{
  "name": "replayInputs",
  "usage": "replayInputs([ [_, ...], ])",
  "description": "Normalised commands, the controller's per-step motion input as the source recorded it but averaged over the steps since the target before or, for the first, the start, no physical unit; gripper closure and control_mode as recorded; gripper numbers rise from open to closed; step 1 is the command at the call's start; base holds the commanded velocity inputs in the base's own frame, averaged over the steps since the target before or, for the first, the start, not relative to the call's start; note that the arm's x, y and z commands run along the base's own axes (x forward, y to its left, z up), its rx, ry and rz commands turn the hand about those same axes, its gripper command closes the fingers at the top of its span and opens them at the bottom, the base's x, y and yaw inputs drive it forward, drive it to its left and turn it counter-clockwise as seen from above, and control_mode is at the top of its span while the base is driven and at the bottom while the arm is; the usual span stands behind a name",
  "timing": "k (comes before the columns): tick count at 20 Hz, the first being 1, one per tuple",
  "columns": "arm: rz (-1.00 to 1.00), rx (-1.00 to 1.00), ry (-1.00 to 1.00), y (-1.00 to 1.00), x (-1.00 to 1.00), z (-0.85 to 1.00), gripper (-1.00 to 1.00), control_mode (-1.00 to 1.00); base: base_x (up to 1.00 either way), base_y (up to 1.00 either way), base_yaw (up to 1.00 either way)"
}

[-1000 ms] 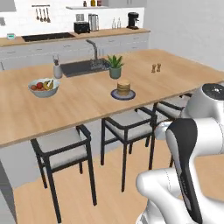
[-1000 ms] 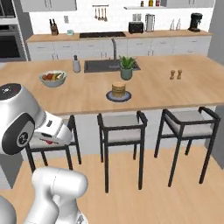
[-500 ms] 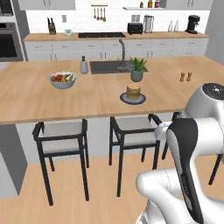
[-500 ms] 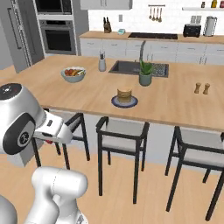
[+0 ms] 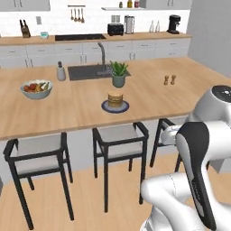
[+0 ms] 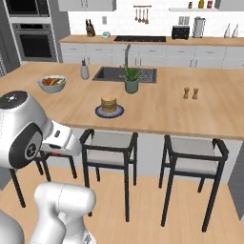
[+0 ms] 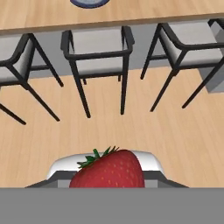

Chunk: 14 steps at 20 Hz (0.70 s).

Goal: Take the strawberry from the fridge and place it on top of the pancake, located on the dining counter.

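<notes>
Folding back on itself, the white arm (image 5: pixel 198 158) keeps its elbow high and its hand tucked low in front of the base, short of the dining counter (image 5: pixel 81 108), so the camera on the hand looks down over the wooden floor (image 7: pixel 131 127) toward the counter's near edge. At the bottom of the hand view sits one strawberry (image 7: pixel 108 170), red with a green leafy cap, right at the gripper (image 7: pixel 108 181); the grey fingers show on either side of the fruit, so the strawberry appears held between the jaws at a wide setting, though the contact itself cannot be seen.

Taking the dining counter as the landmark: one stack of pancakes, the pancake (image 5: pixel 115 99), sits on one dark round plate (image 5: pixel 115 107) near the counter's front edge, about mid-length. Behind it stands one small potted plant (image 5: pixel 118 74), just beside the dark sink (image 5: pixel 90 71) with its one faucet. One white bowl of fruit (image 5: pixel 36 88) rests toward the counter's left end, and one soap bottle (image 5: pixel 61 72) stands at the sink's left corner. Two small shakers (image 5: pixel 169 80) stand together toward the right end. Three dark-framed stools (image 7: pixel 98 48) with pale seats are tucked under the counter's near side.
</notes>
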Motion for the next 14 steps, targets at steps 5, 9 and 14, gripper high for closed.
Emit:
replayInputs([
  [5, 0.0, 0.0, 0.0, 0.0, 0.0, 0.0, 1.0, 1.0, 0.27, 0.48, -0.1],
  [9, 0.0, 0.0, 0.0, 0.0, 0.0, 0.0, 1.0, 1.0, 0.42, 0.25, 0.0],
  [14, 0.0, 0.0, 0.0, 0.0, 0.0, 0.0, 1.0, 1.0, 0.87, -0.11, 0.02],
])
